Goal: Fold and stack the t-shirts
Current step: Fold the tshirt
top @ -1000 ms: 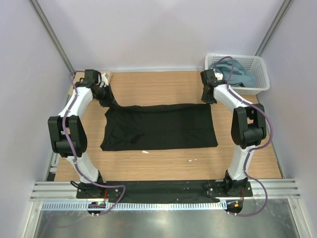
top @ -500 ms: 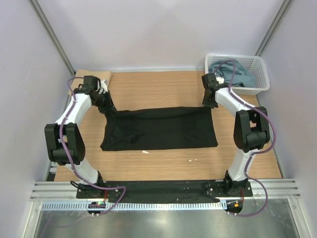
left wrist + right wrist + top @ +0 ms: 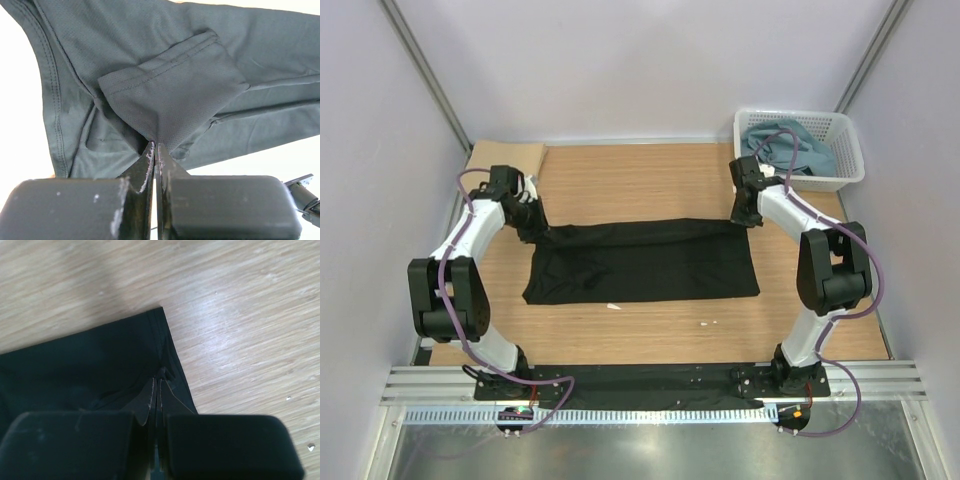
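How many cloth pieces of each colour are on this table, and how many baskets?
black t-shirt: 1
tan-beige t-shirt: 1
blue-grey cloth heap: 1 (how many pieces it holds cannot be told)
white basket: 1
Total: 4

my wooden table [image 3: 650, 180] carries a black t-shirt [image 3: 640, 262] spread across its middle, its long side running from 9 to 3 o'clock. a white lattice basket [image 3: 850, 150] stands at the far corner, at about 1 o'clock. a flat tan cloth [image 3: 505, 156] lies in the other far corner, at 11 o'clock. two small white scraps [image 3: 613, 306] lie on the wood just beside the shirt's near edge, toward 6 o'clock.
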